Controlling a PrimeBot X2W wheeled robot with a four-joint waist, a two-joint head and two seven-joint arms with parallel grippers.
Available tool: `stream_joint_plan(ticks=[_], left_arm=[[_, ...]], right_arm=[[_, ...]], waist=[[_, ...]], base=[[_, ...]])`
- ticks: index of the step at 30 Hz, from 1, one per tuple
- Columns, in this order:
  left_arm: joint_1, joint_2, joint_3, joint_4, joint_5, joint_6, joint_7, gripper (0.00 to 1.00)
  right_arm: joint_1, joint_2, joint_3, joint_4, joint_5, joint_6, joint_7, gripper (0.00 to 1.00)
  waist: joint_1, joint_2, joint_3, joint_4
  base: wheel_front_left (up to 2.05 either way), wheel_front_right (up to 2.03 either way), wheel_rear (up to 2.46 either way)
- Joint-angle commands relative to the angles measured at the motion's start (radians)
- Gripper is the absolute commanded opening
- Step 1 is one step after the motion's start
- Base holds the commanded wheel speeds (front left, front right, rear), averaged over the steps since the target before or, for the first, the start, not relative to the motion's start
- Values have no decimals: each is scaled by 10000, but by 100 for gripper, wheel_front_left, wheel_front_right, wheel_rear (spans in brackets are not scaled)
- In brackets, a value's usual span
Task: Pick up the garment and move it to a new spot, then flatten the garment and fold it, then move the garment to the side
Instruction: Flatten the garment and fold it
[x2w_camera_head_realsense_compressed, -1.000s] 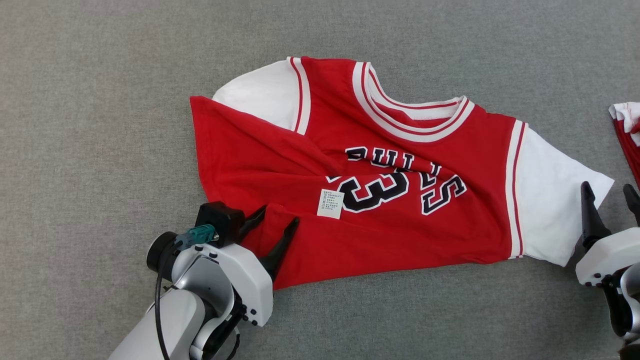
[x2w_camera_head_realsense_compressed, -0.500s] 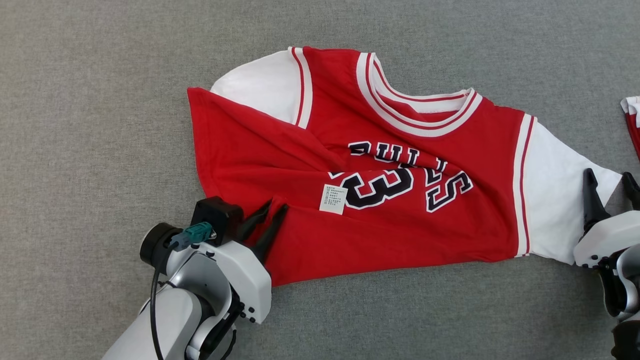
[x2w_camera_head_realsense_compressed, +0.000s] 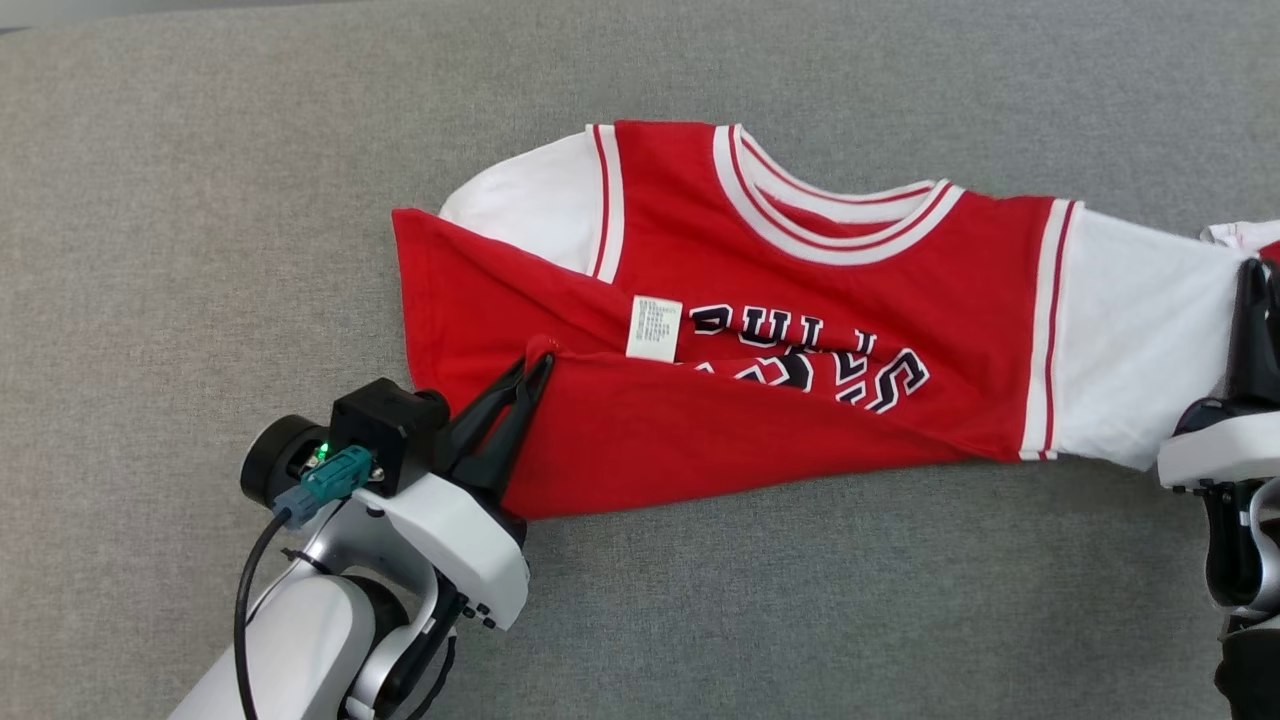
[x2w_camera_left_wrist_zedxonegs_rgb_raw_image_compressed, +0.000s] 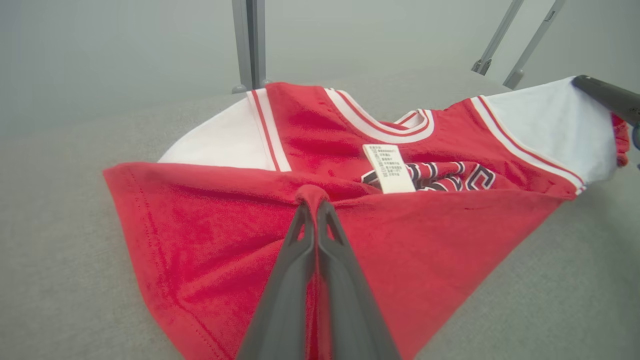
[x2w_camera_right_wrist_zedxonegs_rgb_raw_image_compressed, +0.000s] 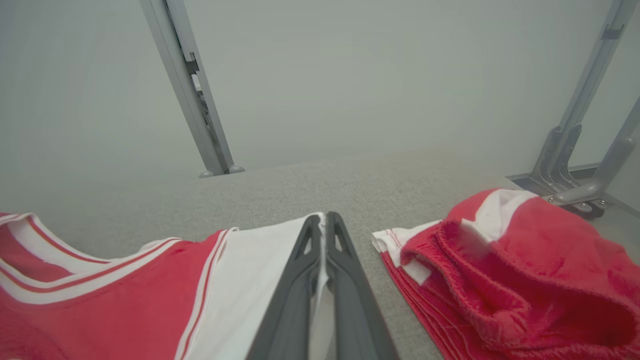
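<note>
The garment (x2w_camera_head_realsense_compressed: 860, 250) is a red jersey with white sleeves and black lettering, spread on the grey surface. Its lower part is folded up over the chest, with a white care label (x2w_camera_head_realsense_compressed: 654, 327) showing. My left gripper (x2w_camera_head_realsense_compressed: 538, 368) is shut on a pinch of red fabric at the fold, seen close in the left wrist view (x2w_camera_left_wrist_zedxonegs_rgb_raw_image_compressed: 313, 206), with the garment (x2w_camera_left_wrist_zedxonegs_rgb_raw_image_compressed: 210, 225) lifted there. My right gripper (x2w_camera_head_realsense_compressed: 1258, 275) is shut on the edge of the white right sleeve (x2w_camera_right_wrist_zedxonegs_rgb_raw_image_compressed: 255, 280); its fingers (x2w_camera_right_wrist_zedxonegs_rgb_raw_image_compressed: 345, 270) clamp the sleeve hem.
A second red and white cloth (x2w_camera_right_wrist_zedxonegs_rgb_raw_image_compressed: 525, 270) lies bunched just right of the held sleeve, its corner at the head view's right edge (x2w_camera_head_realsense_compressed: 1240, 234). Metal frame legs (x2w_camera_right_wrist_zedxonegs_rgb_raw_image_compressed: 192, 95) stand at the back of the grey surface (x2w_camera_head_realsense_compressed: 200, 250).
Both grippers closed on the garment: the left on the red fold, the right on the white sleeve. The fabric has been lifted and pulled up over the number. The head camera shifted.
</note>
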Motion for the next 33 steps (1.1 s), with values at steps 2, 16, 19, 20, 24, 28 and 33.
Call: stream_joint_plan(ticks=[2,16,19,20,24,28,33], left_arm=[[-78,183,157,-320,91,136,-28,0],[-1964,1183,1769,-1753,828,776,-278,0],[-2364,1347,1928,-1847,872,783,-139,0],[-2578,1461,2020,-1915,930,769,-55,0],[-2839,1618,2228,-2164,981,918,98,0],[-2899,1688,2335,-2338,907,981,226,0],[-2936,1523,2412,-2186,659,1025,176,0]], right_arm=[[127,-69,108,-742,203,-3,-179,0],[-1389,-596,987,-3679,812,0,698,0],[-1818,-769,1262,-3952,775,0,957,0],[-2039,-851,1397,-4171,775,0,1145,0],[-2313,-986,1464,-4627,812,0,1484,0],[-2416,-1049,1462,-4851,780,0,1740,0],[-2571,-1021,1618,-4730,875,0,1883,0]], waist=[[0,0,-331,-42],[0,0,-1849,53],[0,0,-2117,43],[0,0,-2270,40],[0,0,-2486,-6],[0,0,-2521,-23],[0,0,-2355,-59]], base=[[0,0,0],[0,0,0],[0,0,0],[0,0,0],[0,0,0],[0,0,0],[0,0,0]])
